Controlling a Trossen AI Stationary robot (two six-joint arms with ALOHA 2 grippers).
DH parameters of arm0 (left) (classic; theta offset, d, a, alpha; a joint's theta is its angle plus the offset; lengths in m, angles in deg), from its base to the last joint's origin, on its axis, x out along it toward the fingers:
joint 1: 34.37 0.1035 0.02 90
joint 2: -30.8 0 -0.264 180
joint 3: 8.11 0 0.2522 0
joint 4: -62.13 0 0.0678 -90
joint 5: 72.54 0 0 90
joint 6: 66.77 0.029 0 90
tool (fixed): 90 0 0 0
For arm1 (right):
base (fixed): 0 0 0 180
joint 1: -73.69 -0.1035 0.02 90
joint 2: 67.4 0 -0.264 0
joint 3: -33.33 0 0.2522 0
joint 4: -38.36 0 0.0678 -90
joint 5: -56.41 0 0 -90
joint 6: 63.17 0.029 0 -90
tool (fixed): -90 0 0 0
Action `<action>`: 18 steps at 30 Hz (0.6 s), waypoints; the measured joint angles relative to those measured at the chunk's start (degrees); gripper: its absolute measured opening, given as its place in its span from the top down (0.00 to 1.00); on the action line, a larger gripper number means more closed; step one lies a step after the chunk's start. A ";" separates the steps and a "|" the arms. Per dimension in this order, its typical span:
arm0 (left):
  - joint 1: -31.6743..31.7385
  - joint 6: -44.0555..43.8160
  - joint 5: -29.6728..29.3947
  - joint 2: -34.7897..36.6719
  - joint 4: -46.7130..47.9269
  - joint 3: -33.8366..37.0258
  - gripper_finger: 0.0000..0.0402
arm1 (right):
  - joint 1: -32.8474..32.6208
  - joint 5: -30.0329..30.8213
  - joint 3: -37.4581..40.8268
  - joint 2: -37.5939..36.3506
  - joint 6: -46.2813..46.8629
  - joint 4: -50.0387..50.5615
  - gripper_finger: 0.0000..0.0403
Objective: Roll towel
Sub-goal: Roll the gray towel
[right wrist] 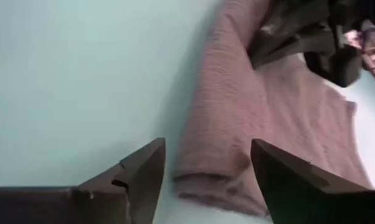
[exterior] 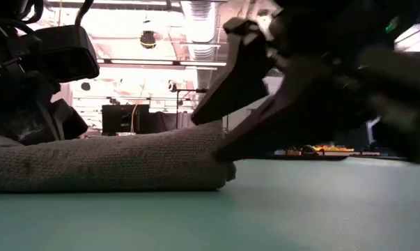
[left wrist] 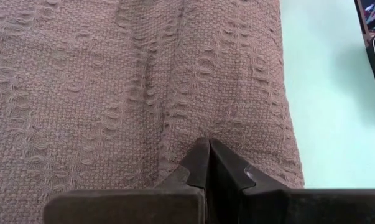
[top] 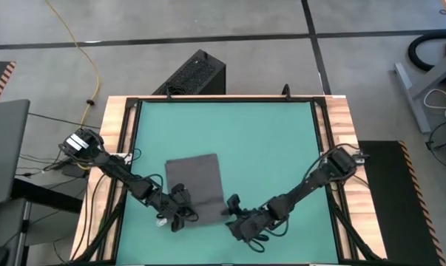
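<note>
The dark grey towel [top: 193, 177] lies folded on the green mat, left of the table's middle and toward its near edge. Its near edge is rolled into a thick roll [exterior: 112, 164] that rests on the mat. My left gripper [top: 180, 213] is shut, its tips [left wrist: 209, 146] on the cloth at the roll's left part. My right gripper [top: 230, 205] is open at the roll's right end [right wrist: 206, 180]. One finger stands on each side of that end [exterior: 220, 136]. My left gripper has its shut fingertips [left wrist: 206, 155] on the towel's upper surface [left wrist: 175, 112], slanting down from the table's left side. Whether any cloth is caught between the tips, the fingers themselves hide. My right gripper straddles the roll's right end; I cannot tell whether either finger touches the cloth.
Bare green mat [top: 267, 140] stretches beyond the towel to the far edge and to the right. A black frame [top: 333, 133] borders the mat. A black box [top: 197, 74] stands on the floor past the far edge.
</note>
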 joint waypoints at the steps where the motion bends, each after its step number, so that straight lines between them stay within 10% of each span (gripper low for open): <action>1: 0.02 0.11 0.27 0.00 0.01 0.00 1.00 | 0.16 0.57 0.00 0.45 -0.36 -0.76 0.34; 8: -0.04 3.42 0.62 0.73 -1.82 0.00 1.00 | 4.51 -5.57 0.00 1.18 4.76 0.35 0.42; 18: -2.12 8.35 -4.26 8.47 -2.04 0.09 1.00 | 9.95 -20.35 1.08 0.98 15.04 -0.81 0.92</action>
